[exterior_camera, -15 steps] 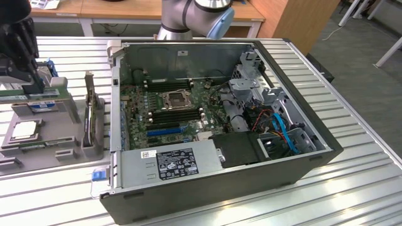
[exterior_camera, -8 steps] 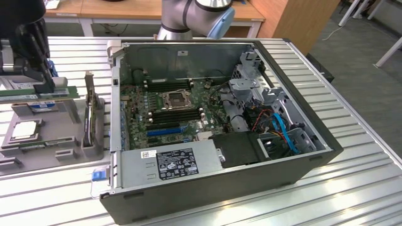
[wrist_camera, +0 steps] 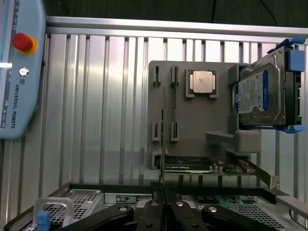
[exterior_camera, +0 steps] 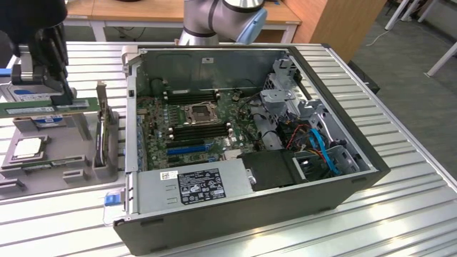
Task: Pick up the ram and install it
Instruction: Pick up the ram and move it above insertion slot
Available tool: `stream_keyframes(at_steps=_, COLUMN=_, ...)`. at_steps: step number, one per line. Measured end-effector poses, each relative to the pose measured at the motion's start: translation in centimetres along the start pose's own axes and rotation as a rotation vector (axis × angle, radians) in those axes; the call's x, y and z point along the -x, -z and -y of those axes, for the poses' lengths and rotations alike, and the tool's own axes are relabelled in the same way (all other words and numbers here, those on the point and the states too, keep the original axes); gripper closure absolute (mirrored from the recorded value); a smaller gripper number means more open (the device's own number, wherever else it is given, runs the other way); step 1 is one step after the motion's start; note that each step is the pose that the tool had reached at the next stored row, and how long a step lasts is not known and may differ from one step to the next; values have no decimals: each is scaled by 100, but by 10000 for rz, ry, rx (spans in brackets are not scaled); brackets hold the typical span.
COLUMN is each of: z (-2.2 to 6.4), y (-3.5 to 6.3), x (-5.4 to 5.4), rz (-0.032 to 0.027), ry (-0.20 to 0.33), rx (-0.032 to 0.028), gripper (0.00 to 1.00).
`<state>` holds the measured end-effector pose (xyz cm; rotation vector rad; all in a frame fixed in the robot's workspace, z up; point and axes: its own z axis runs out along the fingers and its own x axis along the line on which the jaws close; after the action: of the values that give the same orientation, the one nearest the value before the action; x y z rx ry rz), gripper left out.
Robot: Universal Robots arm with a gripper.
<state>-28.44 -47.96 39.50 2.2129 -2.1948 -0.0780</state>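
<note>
Ram [exterior_camera: 43, 107] is pinched in my gripper [exterior_camera: 59, 98]. The jaws are nearly shut on the thin board, gripping nearer the end toward the case. In the wrist view it runs edge-on straight out from the gripper [wrist_camera: 164, 207] as a thin line [wrist_camera: 162, 144]. It hangs clear above the gray fixture [exterior_camera: 78, 155], not seated in its slot posts.

My read of the step in hand is carrying the stick out of the fixture.
- Keep it level and square in the jaws. With a narrow pinch on a long board, any yaw shows up at the ends.
- Move straight up off the posts, with no side drag.
- Don't squeeze harder, because there are chips under the pads.

Fixture contents below my jaws:
- A second green stick [exterior_camera: 43, 162] sits in the neighbouring slots.
- A processor chip [exterior_camera: 29, 147] lies in its pocket just beyond that.
- A hard drive [exterior_camera: 29, 95] with a blue-white label sits behind the ram.
- A dark expansion card [exterior_camera: 104, 128] stands upright on the side toward the case.

The open PC case [exterior_camera: 250, 225] is well off to the side of my jaws.
- The motherboard [exterior_camera: 164, 115] has its CPU socket [exterior_camera: 200, 112] bare.
- Dark memory slots flank the socket. They look unpopulated, but I can't confirm that.
- The power supply [exterior_camera: 192, 184] sits at the near wall.
- Blue cables [exterior_camera: 321, 150] sit by the drive bay.
</note>
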Motion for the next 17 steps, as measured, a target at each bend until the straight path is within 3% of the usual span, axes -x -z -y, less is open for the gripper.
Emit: stream_keyframes(at_steps=17, z=319, y=16, x=-2, rz=0, ry=-2, rx=86, gripper=88)
